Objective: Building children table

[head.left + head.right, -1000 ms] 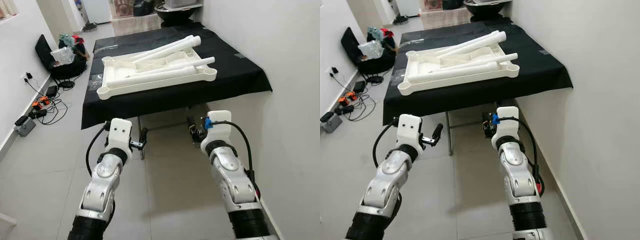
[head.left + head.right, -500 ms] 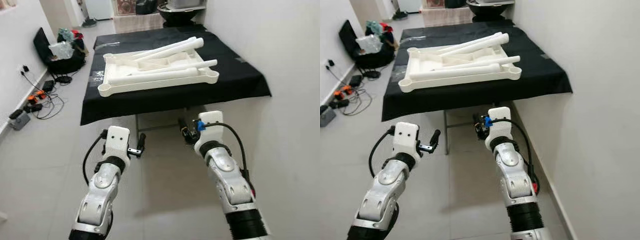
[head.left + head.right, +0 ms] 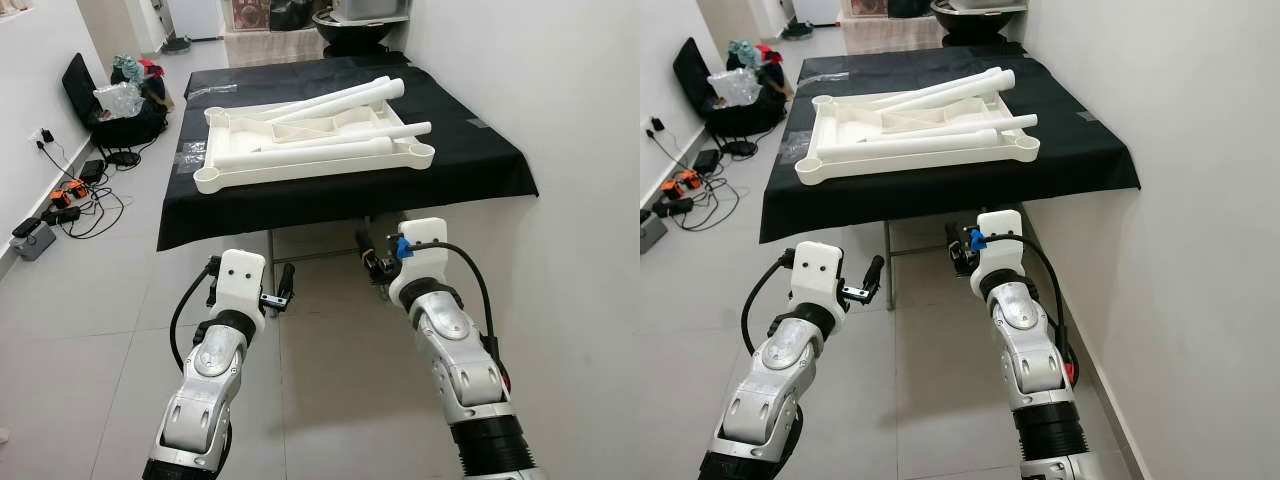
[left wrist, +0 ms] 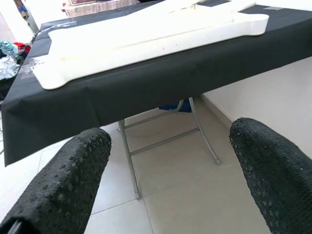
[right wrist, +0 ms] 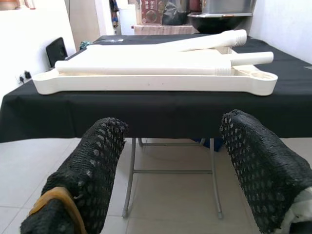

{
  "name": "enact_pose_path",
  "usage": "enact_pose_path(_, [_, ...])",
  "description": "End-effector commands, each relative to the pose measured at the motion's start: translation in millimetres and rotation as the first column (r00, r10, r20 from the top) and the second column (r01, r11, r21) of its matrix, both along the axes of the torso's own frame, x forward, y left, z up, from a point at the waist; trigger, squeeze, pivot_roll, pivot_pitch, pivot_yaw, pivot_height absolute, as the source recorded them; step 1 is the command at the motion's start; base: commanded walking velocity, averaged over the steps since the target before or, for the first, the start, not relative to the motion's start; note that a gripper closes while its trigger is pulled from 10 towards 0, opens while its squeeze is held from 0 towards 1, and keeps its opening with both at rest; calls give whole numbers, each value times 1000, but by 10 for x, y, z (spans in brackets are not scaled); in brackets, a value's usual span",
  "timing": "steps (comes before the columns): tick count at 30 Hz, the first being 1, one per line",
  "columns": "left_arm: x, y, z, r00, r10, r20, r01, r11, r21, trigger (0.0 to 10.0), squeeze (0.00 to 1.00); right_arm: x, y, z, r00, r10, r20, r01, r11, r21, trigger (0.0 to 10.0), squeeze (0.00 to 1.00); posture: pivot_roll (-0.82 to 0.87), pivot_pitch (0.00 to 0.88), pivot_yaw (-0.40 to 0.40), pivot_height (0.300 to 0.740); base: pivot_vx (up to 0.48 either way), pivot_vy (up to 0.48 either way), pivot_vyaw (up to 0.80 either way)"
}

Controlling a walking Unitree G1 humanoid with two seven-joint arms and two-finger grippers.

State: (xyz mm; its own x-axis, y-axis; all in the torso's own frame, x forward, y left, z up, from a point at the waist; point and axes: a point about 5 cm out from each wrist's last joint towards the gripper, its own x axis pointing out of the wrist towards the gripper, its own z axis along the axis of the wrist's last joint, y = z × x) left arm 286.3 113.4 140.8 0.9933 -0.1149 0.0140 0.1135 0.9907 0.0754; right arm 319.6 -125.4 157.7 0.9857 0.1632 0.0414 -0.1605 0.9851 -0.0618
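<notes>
While both pincers hang low before the black tabletop (image 3: pixel 480 165), fingers spread w/ nothing between, the white kids' table frame (image 3: pixel 310 150) w/ loose legs (image 3: pixel 340 98) lies above and beyond them, well apart from left pincer (image 3: pixel 280 290) & right pincer (image 3: pixel 370 262)

1 white tabletop (image 3: pixel 300 160), upside down; 4 white legs (image 3: pixel 330 100) on it; 1 black-cloth table (image 3: pixel 480 160).

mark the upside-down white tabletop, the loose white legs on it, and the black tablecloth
white tabletop (image 3: pixel 205 181), left eye view, near corner socket on the robot's left.
loose white legs (image 3: pixel 300 154), left eye view, middle of the nearest tube.
black tablecloth (image 3: pixel 940 195), right eye view, front overhang.
</notes>
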Motion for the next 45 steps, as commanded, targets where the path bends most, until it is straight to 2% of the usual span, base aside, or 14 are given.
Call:
enact_pose_path(1, [12,37,31,1000,10,15,-10,1000,7,10000,0,15,6,2,1000,1,7,-1,1000,10,10000,0,-27,0,-20,740,289,0,0])
enact_pose_path(20, [17,3,41,1000,-2,23,1,1000,7,10000,0,42,11,69,999,5,32,-6,1000,12,10000,0,-35,0,-22,740,314,0,0])
enact_pose_path(31, [52,44,74,999,24,41,-25,1000,14,10000,0,75,31,113,999,12,48,-13,1000,14,10000,0,-28,0,-27,740,251,0,0])
enact_pose_path(35, [54,46,78,999,27,42,-28,1000,9,10000,0,84,39,129,998,18,55,-18,1000,2,10000,0,-28,0,-26,740,262,0,0])
enact_pose_path(36, [59,48,79,999,26,43,-27,1000,10,10000,0,116,56,151,998,42,45,-40,998,-42,10000,0,-29,0,-25,740,259,0,0])
enact_pose_path(40, [63,48,78,999,25,43,-26,1000,13,10000,0,176,57,170,998,62,15,-61,996,-70,10000,0,-31,0,-26,740,258,0,0])
enact_pose_path(45, [64,48,80,999,22,45,-23,1000,14,10000,0,198,49,194,998,61,22,-59,996,-72,10000,0,-29,0,-28,740,261,0,0])
